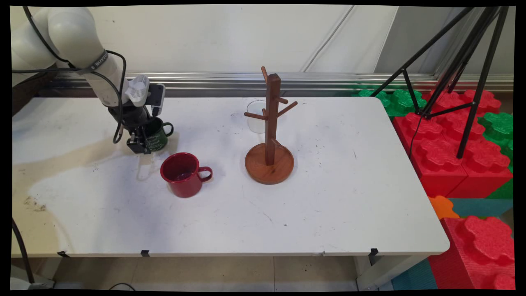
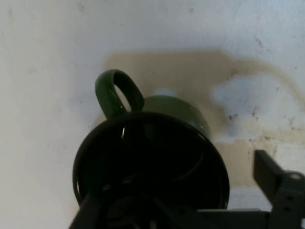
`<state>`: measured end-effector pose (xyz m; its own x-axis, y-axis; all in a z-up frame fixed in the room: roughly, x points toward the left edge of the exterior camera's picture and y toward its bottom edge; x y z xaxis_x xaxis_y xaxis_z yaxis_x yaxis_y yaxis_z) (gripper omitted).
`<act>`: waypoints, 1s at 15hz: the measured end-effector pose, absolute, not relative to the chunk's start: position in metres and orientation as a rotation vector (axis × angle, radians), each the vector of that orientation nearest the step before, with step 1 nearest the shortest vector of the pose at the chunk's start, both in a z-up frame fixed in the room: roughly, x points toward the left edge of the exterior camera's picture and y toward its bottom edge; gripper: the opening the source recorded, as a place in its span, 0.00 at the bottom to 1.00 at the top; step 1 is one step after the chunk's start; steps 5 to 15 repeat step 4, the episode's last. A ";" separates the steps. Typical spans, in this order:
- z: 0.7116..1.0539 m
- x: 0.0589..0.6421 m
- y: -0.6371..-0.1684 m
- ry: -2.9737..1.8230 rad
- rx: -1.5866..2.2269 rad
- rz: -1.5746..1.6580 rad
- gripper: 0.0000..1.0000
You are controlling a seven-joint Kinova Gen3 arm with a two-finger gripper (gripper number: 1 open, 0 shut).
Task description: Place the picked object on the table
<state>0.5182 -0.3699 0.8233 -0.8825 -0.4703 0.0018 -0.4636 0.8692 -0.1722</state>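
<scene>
You have the gripper [image 1: 141, 142] down on the green mug [image 1: 158, 135] in the upper left of the main view. In the hand view one finger reaches inside the mug's dark mouth and the other [image 2: 274, 183] stands outside the wall, so the gripper looks to be pinching the mug's rim. The mug's handle [image 2: 116, 93] points away from the fingers, toward the top of the hand view. The mug appears slightly tilted, and I cannot tell whether its base touches the bench [image 1: 328, 205].

To handle this well, keep the pinch firm and move slowly, since a rim grasp lets a mug swing.

The red mug [image 1: 183, 174] sits just below and right of the green one; give it room. The wooden mug tree [image 1: 270, 135] stands at frame centre, a clear cup [image 1: 255, 117] just behind it.
</scene>
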 end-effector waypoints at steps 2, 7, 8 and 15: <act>0.825 0.518 -0.370 3.001 -0.738 -0.271 1.00; 0.827 0.518 -0.369 3.003 -0.726 -0.282 1.00; 0.827 0.518 -0.369 3.003 -0.726 -0.282 1.00; 0.827 0.518 -0.369 3.003 -0.726 -0.282 1.00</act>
